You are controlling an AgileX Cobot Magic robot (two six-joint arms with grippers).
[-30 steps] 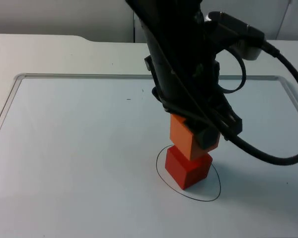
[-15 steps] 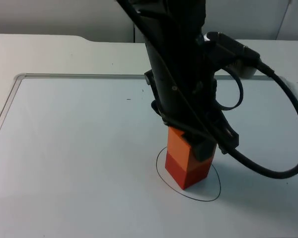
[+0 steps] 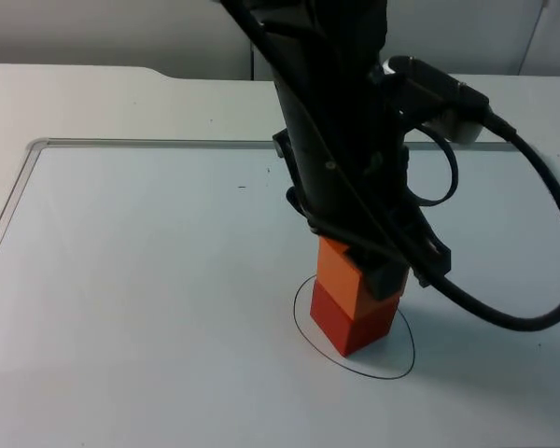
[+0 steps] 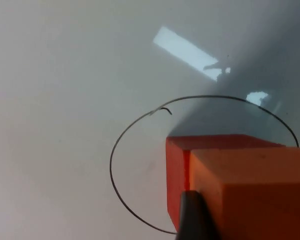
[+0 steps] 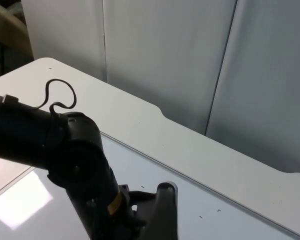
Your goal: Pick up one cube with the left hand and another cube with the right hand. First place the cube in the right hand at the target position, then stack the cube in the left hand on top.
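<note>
An orange cube [image 3: 339, 273] rests squarely on a red cube [image 3: 350, 325] inside a thin black circle [image 3: 296, 313] drawn on the table. My left gripper [image 3: 361, 265] reaches down from above and is shut on the orange cube, one black finger against its right face. The left wrist view has the orange cube [image 4: 260, 195] close up over the red cube [image 4: 176, 170], a black fingertip [image 4: 192, 217] at its side and the circle [image 4: 111, 165] around them. My right gripper, seen by a fingertip [image 5: 162, 210], waits raised off to the side, facing the left arm [image 5: 75, 160].
The white table [image 3: 149, 308] has a raised border [image 3: 33, 149] along its far and left sides. A grey partition wall [image 5: 165, 55] stands behind it. The left arm's bulk [image 3: 336, 121] hangs over the table's middle.
The left gripper lowered the orange cube, which hung tilted just above the red cube, until it sat flush on it. Over the last half second it has hardly moved.
</note>
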